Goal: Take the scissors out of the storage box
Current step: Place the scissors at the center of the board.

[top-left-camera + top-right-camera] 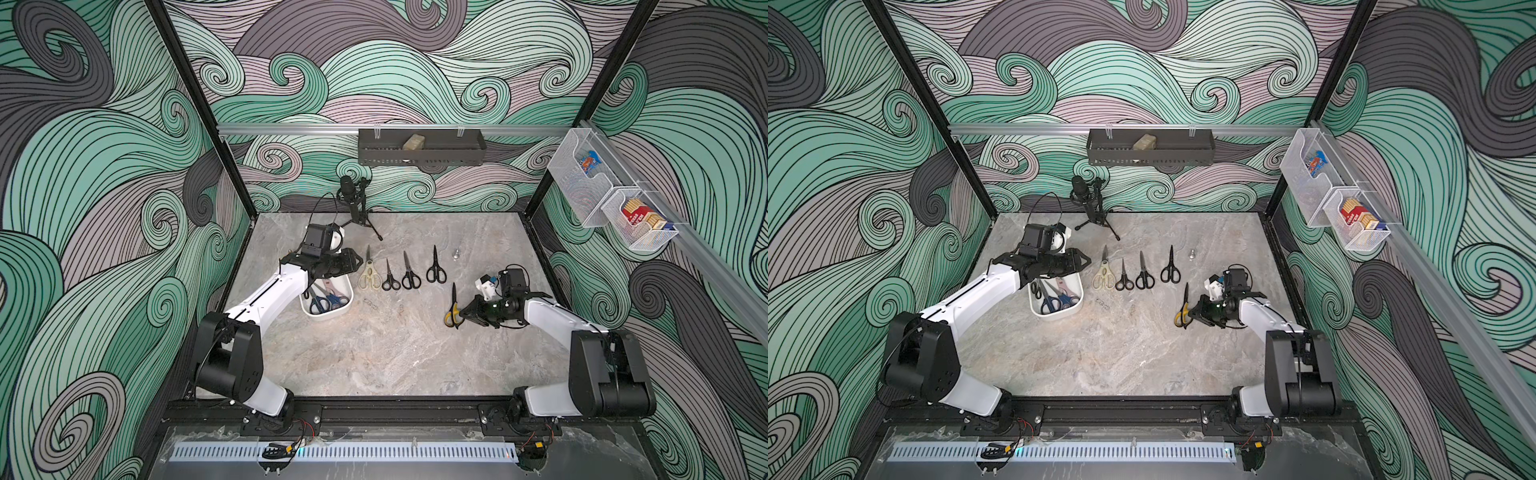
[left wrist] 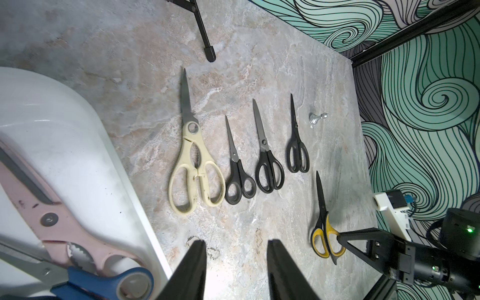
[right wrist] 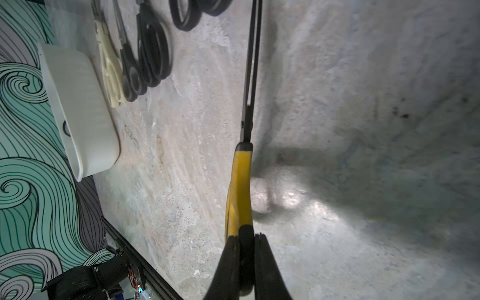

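In both top views the storage box [image 1: 328, 314] sat on the marbled table [image 1: 374, 357], partly under the left arm's wrist. The left gripper [image 1: 356, 262] hung over the box's far corner. Blue-handled scissors [image 1: 321, 304], the pink scissors [image 1: 331, 286] and one black-handled pair [image 1: 307, 293] lay inside the box.

On the box's right-arm side lay a row with blades toward the back wall. The cream scissors [image 1: 1104, 272] were nearest the box, then three black pairs [image 1: 1144, 274], each apart from its neighbour. A small silver pawn [image 1: 456, 252] stood past the last pair. Farther from the box, the right gripper [image 1: 462, 313] was clamped on the yellow-black scissors [image 1: 453, 305]. The table in front of the box, toward the arm bases, was wide and bare. Behind the box a microphone stand [image 1: 353, 199] stood near the back wall.

In the left wrist view, the left gripper's fingers [image 2: 192, 270] stood apart and empty over bare table just beside the box's rounded rim [image 2: 85, 145]. The pink scissors crossed the box floor above a blue handle.

In the right wrist view, the right gripper's fingers [image 3: 231, 249] pinched the yellow handle, and the blades ran edge-on away from them. Whether the tips touched the table could not be told. The box stood well apart, beyond the row, and the table on the scissors' other side was open grey stone.
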### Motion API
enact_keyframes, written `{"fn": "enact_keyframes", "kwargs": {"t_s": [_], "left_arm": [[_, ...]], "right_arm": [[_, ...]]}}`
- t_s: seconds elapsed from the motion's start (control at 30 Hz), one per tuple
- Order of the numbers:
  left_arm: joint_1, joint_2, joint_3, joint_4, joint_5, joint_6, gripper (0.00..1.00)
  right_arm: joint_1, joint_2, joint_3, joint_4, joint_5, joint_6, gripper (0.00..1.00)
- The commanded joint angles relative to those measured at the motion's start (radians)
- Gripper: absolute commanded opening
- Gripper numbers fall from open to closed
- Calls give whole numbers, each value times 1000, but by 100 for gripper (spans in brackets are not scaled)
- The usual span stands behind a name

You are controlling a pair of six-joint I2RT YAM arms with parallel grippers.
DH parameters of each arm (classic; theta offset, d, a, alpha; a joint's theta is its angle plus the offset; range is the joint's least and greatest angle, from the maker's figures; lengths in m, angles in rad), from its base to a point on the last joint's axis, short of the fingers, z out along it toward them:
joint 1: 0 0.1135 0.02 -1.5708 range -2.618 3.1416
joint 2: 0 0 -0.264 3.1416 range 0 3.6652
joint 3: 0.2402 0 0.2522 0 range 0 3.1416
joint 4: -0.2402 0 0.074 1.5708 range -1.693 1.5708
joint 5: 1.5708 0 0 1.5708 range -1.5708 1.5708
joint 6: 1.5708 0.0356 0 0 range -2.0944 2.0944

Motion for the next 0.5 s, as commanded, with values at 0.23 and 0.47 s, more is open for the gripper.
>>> {"fn": "enact_keyframes", "kwargs": {"t_s": [0.23, 0.47], "left_arm": [[42, -30, -43, 1, -11, 32, 42], [67, -52, -105, 6, -10, 35, 42]], "right_arm": [[-18, 140, 101, -111, 195, -115, 10], [-18, 192, 119, -121, 295, -113, 19]]}}
